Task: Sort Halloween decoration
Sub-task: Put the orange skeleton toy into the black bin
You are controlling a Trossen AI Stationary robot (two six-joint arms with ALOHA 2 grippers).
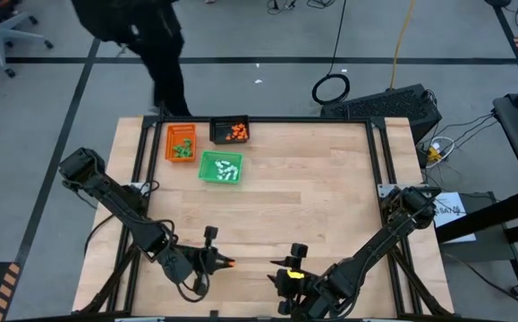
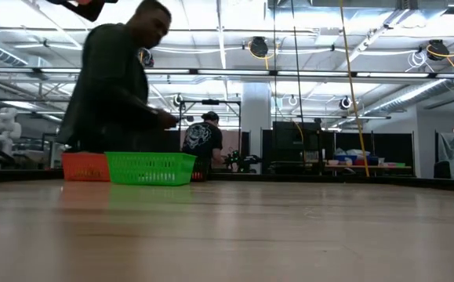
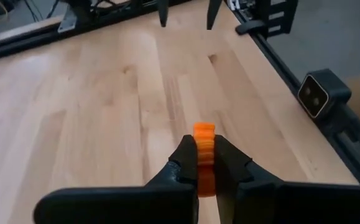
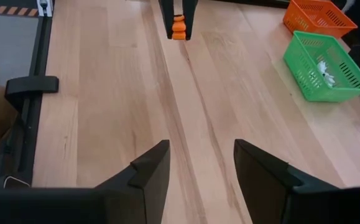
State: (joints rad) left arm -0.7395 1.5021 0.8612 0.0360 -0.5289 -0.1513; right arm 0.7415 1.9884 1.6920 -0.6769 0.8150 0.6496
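- High view: the left tool (image 1: 226, 263) sits at the near edge of the pale wooden worktop (image 1: 312, 197), pinched tight on a tiny ribbed orange plastic piece (image 1: 230, 263). The right tool (image 1: 287, 262), near it, stands wide apart and empty. Far off lie an orange mesh tray (image 1: 181, 141) with green pieces, a black tray (image 1: 230, 131) with orange pieces and a green mesh tray (image 1: 220, 167) with white pieces.
- Low view: green and orange trays side by side — a person (image 2: 113, 78) behind them.
- Left wrist view: both fingers (image 3: 186, 163) clamp the orange piece between their tips.
- Right wrist view: the fingers (image 4: 148, 171) are spread, nothing between — the held piece shows ahead.
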